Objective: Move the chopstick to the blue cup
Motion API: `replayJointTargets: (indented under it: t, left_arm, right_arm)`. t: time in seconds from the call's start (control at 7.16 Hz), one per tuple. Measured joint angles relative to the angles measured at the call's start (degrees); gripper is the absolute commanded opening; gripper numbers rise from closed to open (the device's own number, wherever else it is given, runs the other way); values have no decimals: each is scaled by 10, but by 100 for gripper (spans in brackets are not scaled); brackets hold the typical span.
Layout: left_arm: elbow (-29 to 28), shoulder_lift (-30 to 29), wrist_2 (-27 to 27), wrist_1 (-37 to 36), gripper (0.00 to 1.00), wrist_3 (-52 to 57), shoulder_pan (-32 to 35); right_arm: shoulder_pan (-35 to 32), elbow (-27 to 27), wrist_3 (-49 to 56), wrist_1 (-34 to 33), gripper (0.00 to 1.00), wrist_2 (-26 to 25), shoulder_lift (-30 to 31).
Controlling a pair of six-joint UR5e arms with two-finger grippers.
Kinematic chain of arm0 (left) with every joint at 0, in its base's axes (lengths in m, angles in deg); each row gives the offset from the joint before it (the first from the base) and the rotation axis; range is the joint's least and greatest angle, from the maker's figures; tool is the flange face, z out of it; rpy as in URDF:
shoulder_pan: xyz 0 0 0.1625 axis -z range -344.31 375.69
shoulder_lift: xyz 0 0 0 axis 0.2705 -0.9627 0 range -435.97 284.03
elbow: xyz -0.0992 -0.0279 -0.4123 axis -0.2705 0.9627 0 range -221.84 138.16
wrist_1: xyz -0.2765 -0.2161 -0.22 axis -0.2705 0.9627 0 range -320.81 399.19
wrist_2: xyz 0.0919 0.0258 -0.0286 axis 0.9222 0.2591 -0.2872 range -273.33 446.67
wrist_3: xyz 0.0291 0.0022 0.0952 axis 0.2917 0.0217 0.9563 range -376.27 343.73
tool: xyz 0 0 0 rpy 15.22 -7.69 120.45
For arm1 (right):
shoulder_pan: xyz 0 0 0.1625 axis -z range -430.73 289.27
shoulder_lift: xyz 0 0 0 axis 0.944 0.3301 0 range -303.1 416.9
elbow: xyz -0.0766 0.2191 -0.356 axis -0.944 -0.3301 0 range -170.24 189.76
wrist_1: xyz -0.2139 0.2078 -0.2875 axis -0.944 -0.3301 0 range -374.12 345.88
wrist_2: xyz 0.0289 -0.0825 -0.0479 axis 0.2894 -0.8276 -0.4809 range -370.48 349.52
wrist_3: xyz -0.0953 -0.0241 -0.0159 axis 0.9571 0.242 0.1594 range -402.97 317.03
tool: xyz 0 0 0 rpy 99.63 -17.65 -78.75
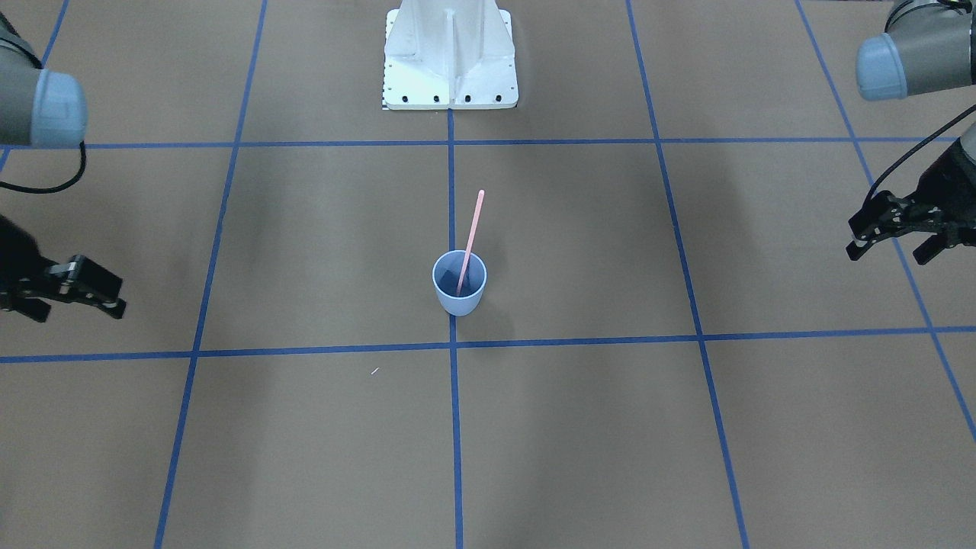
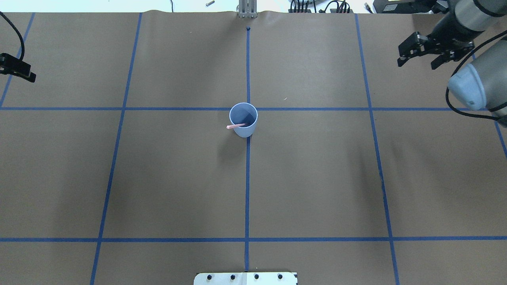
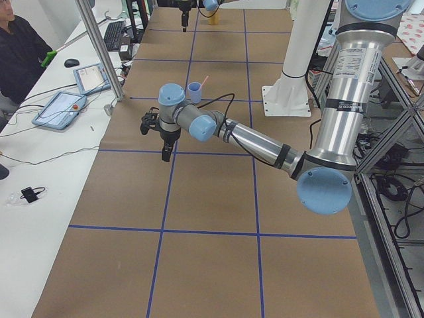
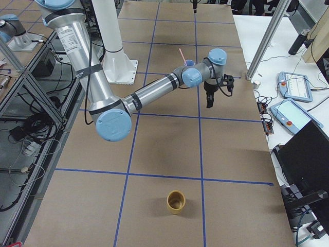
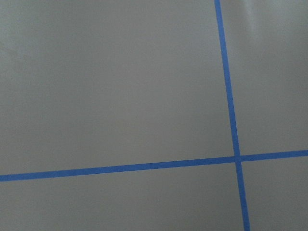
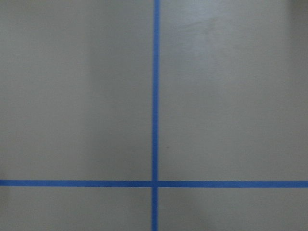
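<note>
The blue cup (image 1: 459,302) stood upright on the centre tape line of the brown table (image 1: 320,252), just on the robot's side of a crossing. The pink chopstick (image 1: 473,229) stood in it, its lower end inside and its upper part leaning over the rim. Wide bare paper lay around the cup on every side. The left gripper (image 1: 890,252) and right gripper (image 2: 416,65) hung well apart from the cup, near the table's opposite ends. Both had their jaws spread wide, holding and touching nothing.
</note>
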Motion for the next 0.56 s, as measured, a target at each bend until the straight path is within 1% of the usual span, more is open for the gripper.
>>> replayJointTargets:
  t: [0.14,0.42,0.56]
  left_arm:
    - [-15,25,4,31,98,40,18]
    - [-50,64,3,49,98,117,60]
    - [-64,80,2,52,98,134,74]
  right_arm:
    - [-45,-25,64,8,100,3,28]
    - [-142,-89,315,22,100,19,88]
    - [-174,-104,374,26,100,32,115]
